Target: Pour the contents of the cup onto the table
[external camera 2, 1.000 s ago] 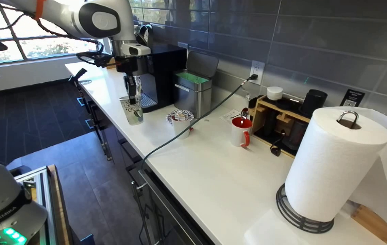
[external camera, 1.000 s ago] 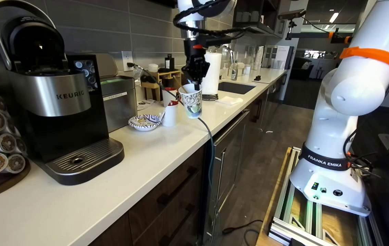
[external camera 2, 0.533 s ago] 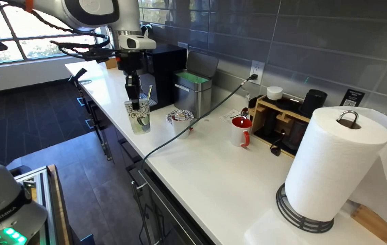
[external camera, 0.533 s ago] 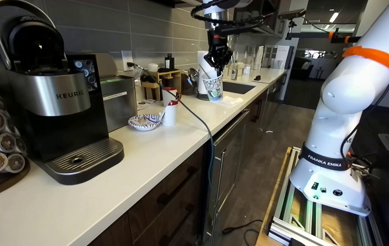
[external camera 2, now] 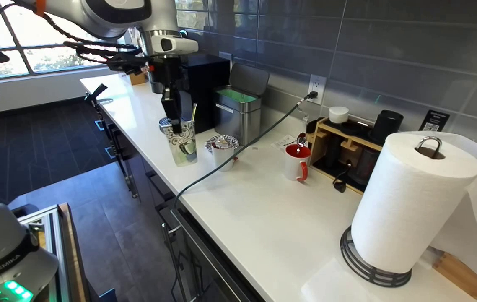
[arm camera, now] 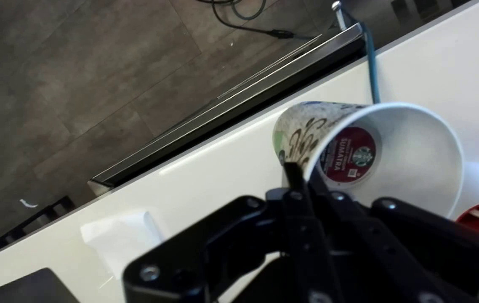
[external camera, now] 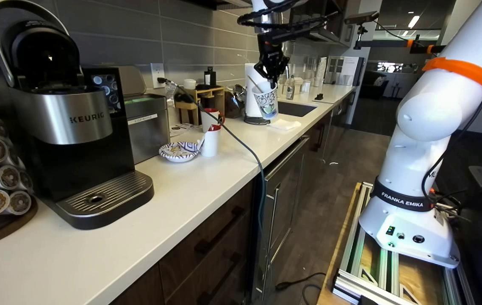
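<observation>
One step, the lifting, looks done — the claw (arm camera: 304, 173) pinches the slightly tilted cup (external camera 2: 184, 147) above the counter (external camera 2: 259, 214), left of both mugs (external camera 2: 223, 160) in an exterior view — but pouring seems ahead, a coffee pod (arm camera: 349, 155) showing inside.

Keurig coffee machine (external camera: 76, 156), shallow patterned bowl (external camera: 178, 159), paper-towel roll (external camera 2: 414, 205); red-lined white mug (external camera 2: 295, 167)

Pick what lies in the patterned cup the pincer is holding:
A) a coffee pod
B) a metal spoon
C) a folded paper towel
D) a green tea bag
A: the wrist view looks into the patterned cup and shows the coffee pod, its dark-red lid reading SUMATRA.
</observation>
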Controlling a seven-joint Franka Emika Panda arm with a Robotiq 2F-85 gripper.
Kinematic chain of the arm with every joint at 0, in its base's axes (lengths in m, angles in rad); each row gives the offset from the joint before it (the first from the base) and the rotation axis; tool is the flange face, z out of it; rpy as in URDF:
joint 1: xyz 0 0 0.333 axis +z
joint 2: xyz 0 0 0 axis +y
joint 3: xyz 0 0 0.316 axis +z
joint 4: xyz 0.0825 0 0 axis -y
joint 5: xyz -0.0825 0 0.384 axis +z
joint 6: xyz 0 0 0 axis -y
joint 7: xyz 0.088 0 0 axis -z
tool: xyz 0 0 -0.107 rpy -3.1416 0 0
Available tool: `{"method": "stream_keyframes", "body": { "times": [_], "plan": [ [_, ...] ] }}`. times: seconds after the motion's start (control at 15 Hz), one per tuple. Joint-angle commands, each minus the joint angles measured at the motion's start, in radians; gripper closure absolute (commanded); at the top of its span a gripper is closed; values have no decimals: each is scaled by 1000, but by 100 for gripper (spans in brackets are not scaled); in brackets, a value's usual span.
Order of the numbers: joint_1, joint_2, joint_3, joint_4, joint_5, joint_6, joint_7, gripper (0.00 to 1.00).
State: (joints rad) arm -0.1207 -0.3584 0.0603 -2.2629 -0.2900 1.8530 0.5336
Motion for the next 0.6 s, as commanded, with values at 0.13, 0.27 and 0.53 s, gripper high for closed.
{"method": "stream_keyframes", "body": {
  "times": [0.13,0.27,0.53],
  "plan": [
    [-29,195,4,231,-134,-117,17,99],
    [-21,277,12,315,-222,-196,52,99],
    [26,428,-6,436,-407,-290,143,99]
  ]
}}
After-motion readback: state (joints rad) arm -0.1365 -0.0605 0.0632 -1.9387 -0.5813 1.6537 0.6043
